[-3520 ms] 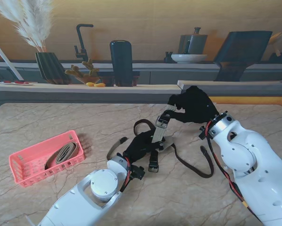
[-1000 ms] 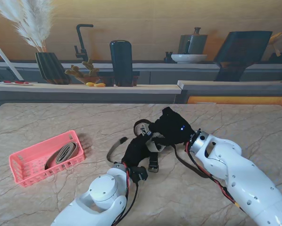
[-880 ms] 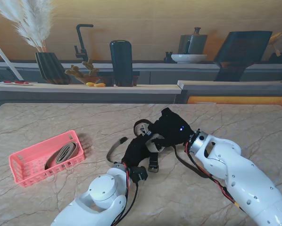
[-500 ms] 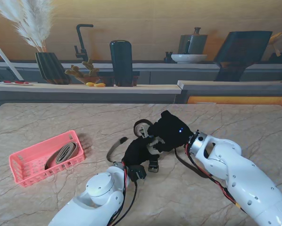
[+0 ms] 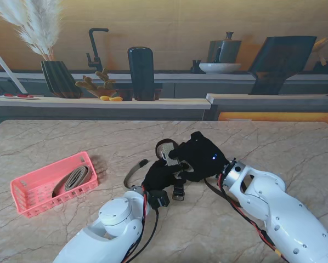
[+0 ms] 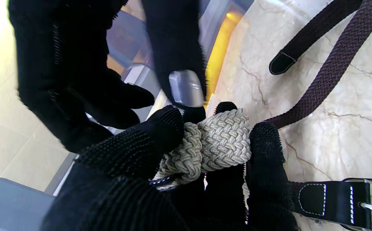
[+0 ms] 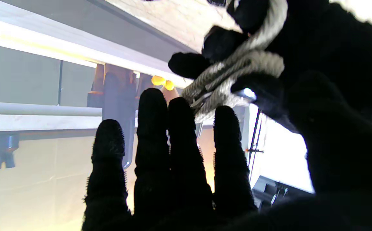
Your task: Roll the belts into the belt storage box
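Beige braided belt [image 6: 218, 141], partly coiled, is clamped in the left hand [image 5: 161, 174] at table centre, well right of the pink storage box [image 5: 27, 200]. Right hand [image 5: 199, 155] is pressed against the same coil, fingers [image 7: 181, 154] extended; its grip cannot be told. Another rolled belt [image 5: 72, 178] is seen inside the box. Dark brown belt [image 6: 333, 61] lies just beside the coil.
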